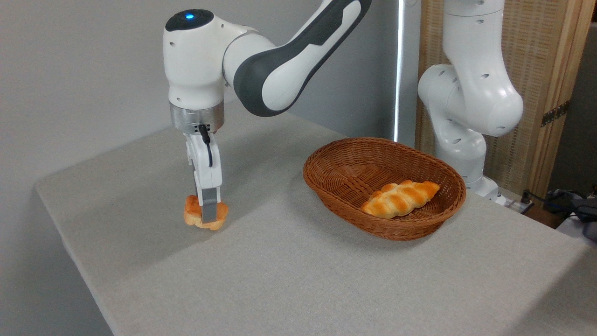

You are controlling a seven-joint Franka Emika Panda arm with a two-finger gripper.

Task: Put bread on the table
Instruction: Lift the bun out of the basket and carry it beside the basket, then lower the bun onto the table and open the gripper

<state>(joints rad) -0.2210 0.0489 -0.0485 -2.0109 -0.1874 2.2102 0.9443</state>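
Note:
The bread (pixel 191 213), a small round orange-golden bun, sits low at the left part of the grey table (pixel 298 280), at or just above the cloth. My gripper (pixel 208 212) points straight down and is opening around the bun, with one grey finger (pixel 209 207) across its front and the other hidden behind it. The bun's top is covered only in the middle by the fingers.
A brown oval wicker basket (pixel 326 161) stands to the right of the gripper and holds a pale-golden braided loaf (pixel 400 199). The arm's white base (pixel 466 102) rises behind the basket. The table's left edge runs well to the left of the bun.

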